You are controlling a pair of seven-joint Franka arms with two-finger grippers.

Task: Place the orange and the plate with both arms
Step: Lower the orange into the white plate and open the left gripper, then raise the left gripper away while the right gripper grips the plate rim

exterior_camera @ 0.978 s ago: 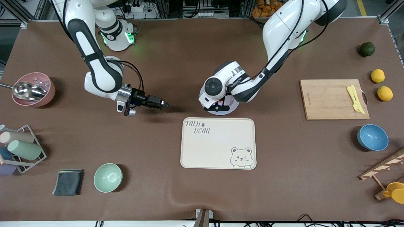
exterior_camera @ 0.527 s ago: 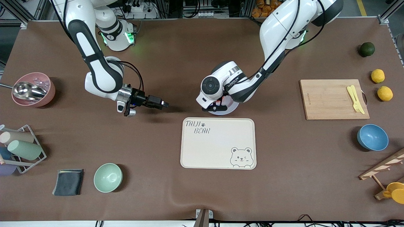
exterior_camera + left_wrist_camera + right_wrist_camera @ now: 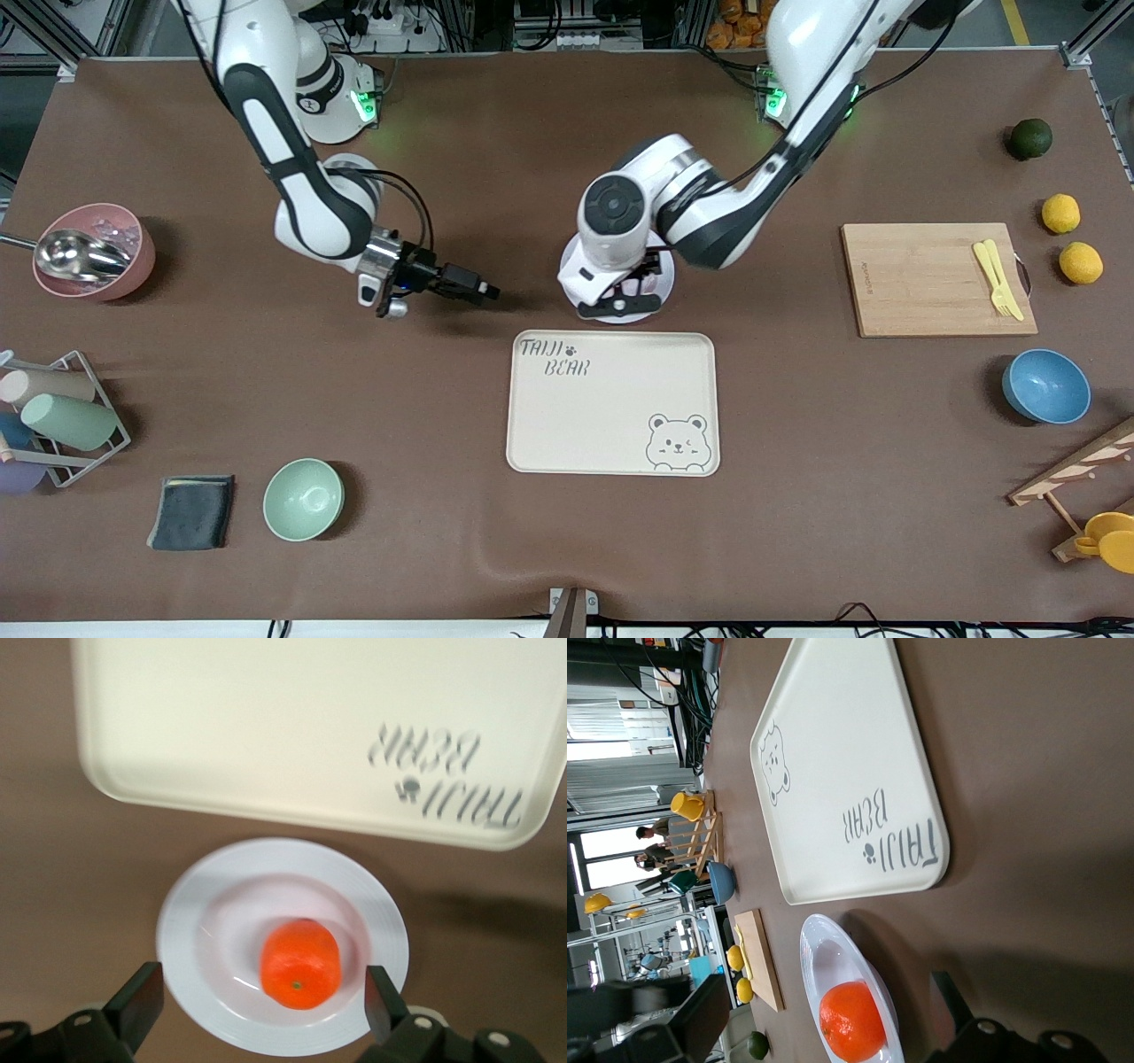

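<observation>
The orange [image 3: 299, 963] lies in the lavender-white plate [image 3: 186, 930], which stands on the table just farther from the front camera than the cream bear tray. In the front view only the plate's rim [image 3: 667, 279] shows; the left hand hides the orange. My left gripper [image 3: 627, 291] hangs over the plate, open, its fingers [image 3: 135, 1003] wide on either side of the orange and not touching it. My right gripper [image 3: 483, 290] is low over the table beside the plate, toward the right arm's end, open and empty. Its view shows the orange [image 3: 850, 1020] and the plate [image 3: 824, 952].
The bear tray [image 3: 611, 403] lies nearer the camera than the plate. A cutting board [image 3: 930, 279] with a yellow fork, two lemons [image 3: 1060, 213], a dark green fruit [image 3: 1029, 138] and a blue bowl [image 3: 1045, 385] are at the left arm's end. A green bowl [image 3: 303, 499], a pink bowl [image 3: 97, 248] and a cup rack [image 3: 53, 416] are at the right arm's end.
The right gripper has moved a little toward the plate. The left arm's elbow and wrist have shifted over the plate, toward the robots' bases.
</observation>
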